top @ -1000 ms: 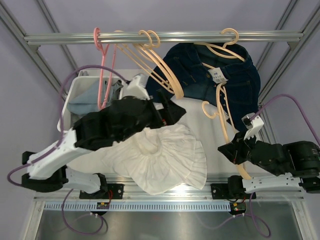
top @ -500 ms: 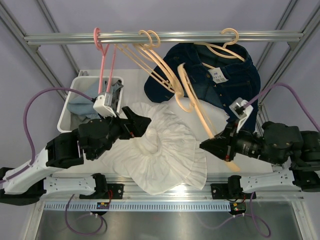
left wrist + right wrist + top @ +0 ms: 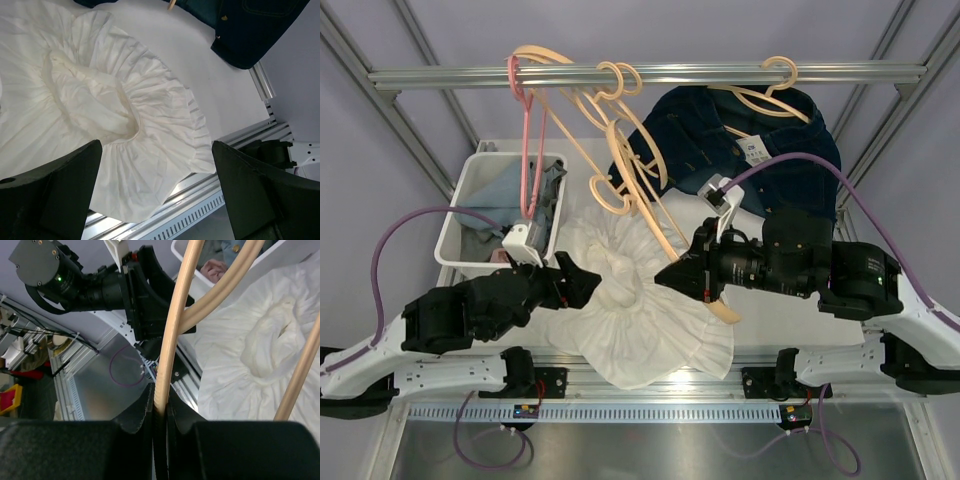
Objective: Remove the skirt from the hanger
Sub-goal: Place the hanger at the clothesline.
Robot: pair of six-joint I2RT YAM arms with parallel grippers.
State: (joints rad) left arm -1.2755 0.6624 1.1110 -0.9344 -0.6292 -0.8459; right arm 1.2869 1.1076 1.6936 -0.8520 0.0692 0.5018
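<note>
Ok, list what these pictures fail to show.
Hook of the hanger: right wrist view, cut off by the top edge.
Left part of the skirt: left wrist view, past the picture's left edge.
Contents of the bin: top view, partly covered by the pink hanger.
Hem of the denim garment: top view, behind the right arm.
Its tag: top view, print too small.

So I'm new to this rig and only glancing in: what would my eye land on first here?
The white skirt lies spread in ruffles at the middle of the table, off any hanger. Just above it the right gripper is shut on a bare beige hanger, while the left gripper hangs open over the skirt's left side. Behind, a dark denim garment hangs from the rail at the right.
</note>
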